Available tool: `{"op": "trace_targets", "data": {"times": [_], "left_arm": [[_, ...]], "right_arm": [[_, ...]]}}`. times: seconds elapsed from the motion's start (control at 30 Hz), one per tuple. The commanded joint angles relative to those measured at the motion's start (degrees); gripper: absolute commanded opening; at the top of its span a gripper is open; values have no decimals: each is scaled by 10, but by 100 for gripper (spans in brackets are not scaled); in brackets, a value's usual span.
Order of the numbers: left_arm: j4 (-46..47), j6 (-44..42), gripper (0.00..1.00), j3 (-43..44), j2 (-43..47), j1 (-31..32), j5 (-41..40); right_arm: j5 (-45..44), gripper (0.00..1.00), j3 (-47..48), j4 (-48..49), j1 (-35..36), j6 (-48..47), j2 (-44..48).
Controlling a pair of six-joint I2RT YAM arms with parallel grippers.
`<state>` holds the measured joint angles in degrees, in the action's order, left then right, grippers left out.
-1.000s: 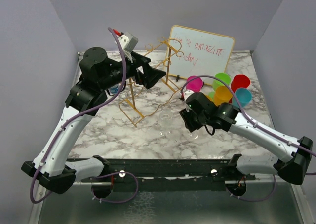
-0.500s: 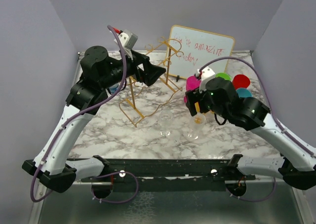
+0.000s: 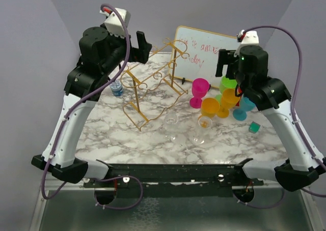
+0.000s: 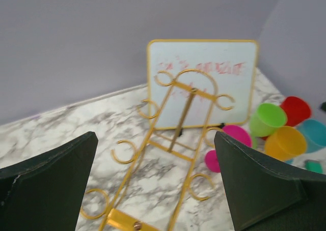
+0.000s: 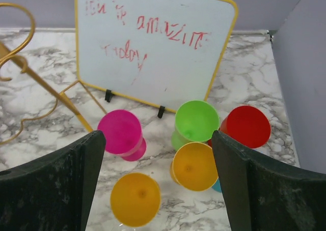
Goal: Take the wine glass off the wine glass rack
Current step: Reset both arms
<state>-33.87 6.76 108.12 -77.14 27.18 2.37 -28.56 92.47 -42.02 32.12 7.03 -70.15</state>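
The gold wire wine glass rack (image 3: 153, 83) stands at the back middle of the marble table; it also shows in the left wrist view (image 4: 173, 139), and no glass shows on its hooks. Two clear wine glasses (image 3: 171, 121) (image 3: 203, 125) stand upright on the table in front of it. My left gripper (image 3: 140, 44) is open and empty, high above the rack's left side (image 4: 153, 190). My right gripper (image 3: 224, 64) is open and empty, high over the coloured cups (image 5: 158, 185).
A gold-framed whiteboard (image 3: 206, 53) leans at the back. Pink (image 5: 121, 132), green (image 5: 196, 120), yellow (image 5: 194, 166), orange (image 5: 135, 199) and red (image 5: 247, 126) cups cluster at the right. A small teal block (image 3: 254, 127) and a blue-capped bottle (image 3: 117, 88) sit on the table.
My right gripper let go of a clear glass, which now stands on the table, and rose up and back. My left gripper moved away from the rack.
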Motion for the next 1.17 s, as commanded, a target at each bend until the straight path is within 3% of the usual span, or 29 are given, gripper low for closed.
{"op": "trace_targets", "data": {"times": [0.0, 0.13, 0.2, 0.3, 0.43, 0.5, 0.57, 0.67, 0.87, 1.13], "left_arm": [[-66, -45, 99, 3, -5, -75, -70], [-80, -9, 99, -36, 4, -221, -42], [-77, 14, 99, -69, 27, -304, 8], [-59, 53, 99, -146, 75, -351, 14], [-45, 70, 99, -251, 133, -357, -16], [-45, 79, 99, -292, 156, -358, -9], [-40, 88, 98, -329, 182, -357, 0], [-31, 91, 99, -366, 216, -358, 9], [-34, 108, 99, -369, 233, -357, -38], [-33, 106, 99, -348, 209, -358, -8]], "right_arm": [[114, 91, 46, 7, -79, 16, -42], [207, 91, 82, -13, -169, 53, -89], [194, 91, 68, -7, -192, 50, -89], [155, 92, 34, 4, -215, 37, -82], [149, 92, 6, 9, -246, 54, -65], [189, 92, -28, 28, -246, 63, -34], [220, 100, -67, 48, -246, 63, -12], [225, 100, -91, 45, -246, 56, 4], [189, 100, -75, 8, -246, 76, -19], [166, 100, -108, 37, -246, 72, 14]]}}
